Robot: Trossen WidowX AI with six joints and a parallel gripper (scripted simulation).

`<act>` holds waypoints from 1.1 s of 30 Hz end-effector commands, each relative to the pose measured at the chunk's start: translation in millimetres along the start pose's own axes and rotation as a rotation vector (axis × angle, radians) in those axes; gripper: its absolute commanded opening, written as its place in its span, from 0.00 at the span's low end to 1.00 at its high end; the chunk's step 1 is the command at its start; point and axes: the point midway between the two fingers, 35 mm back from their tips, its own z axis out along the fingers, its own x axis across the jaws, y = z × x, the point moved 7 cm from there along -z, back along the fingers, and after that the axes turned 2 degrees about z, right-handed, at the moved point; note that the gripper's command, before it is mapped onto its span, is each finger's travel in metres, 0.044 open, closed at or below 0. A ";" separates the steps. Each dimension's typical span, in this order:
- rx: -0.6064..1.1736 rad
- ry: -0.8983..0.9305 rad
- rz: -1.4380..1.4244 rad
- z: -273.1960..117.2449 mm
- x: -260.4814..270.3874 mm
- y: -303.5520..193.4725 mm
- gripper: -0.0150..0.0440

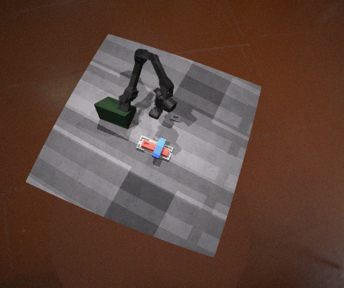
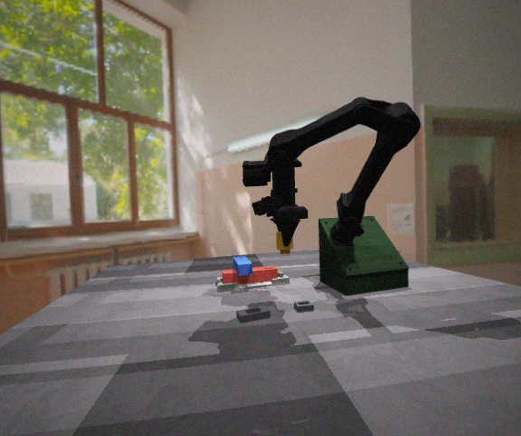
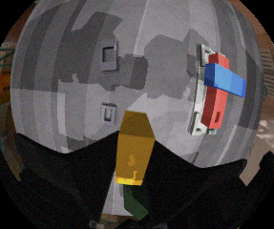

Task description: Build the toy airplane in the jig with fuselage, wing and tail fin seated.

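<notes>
Yellow tail fin (image 2: 281, 242) (image 3: 136, 148) is clamped in the pincer (image 2: 285, 243) (image 3: 132, 137), up off the surface (image 1: 178, 186) (image 2: 167, 375) (image 3: 165, 67), right of the jig in the exterior view; tab end points down there

Red fuselage (image 1: 148, 144) (image 2: 264, 274) (image 3: 215, 107) lies in the pale cradle (image 1: 139, 146) (image 2: 270, 283) (image 3: 197, 107), just below centre of the top frame, looks flat. Blue wing (image 1: 159, 147) (image 2: 242, 265) (image 3: 224, 78) sits across it, seemingly seated; can't see its tab. Tail socket is open, toward the left end in the top view

Two grey holders (image 2: 253, 314) (image 3: 109, 57) (image 2: 303, 305) (image 3: 108, 114) stand apart from the jig, lower middle of the exterior frame. Green base block (image 1: 113, 119) (image 2: 364, 276) is further out, left of centre in the top view

Main risk: socket is small, so a slight yaw or offset error would land the tab on its rim; pushing on would tip the fin in the grip or lever the fuselage up. Coming in low or wide could clip the wing. Uneven release could drag the fin back out
</notes>
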 end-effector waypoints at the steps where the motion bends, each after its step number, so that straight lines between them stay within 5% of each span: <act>1: -0.005 -0.009 -0.011 0.3 -13.5 8.3 0.25; 33: -0.003 -0.017 -0.038 17.9 -112.4 30.7 0.25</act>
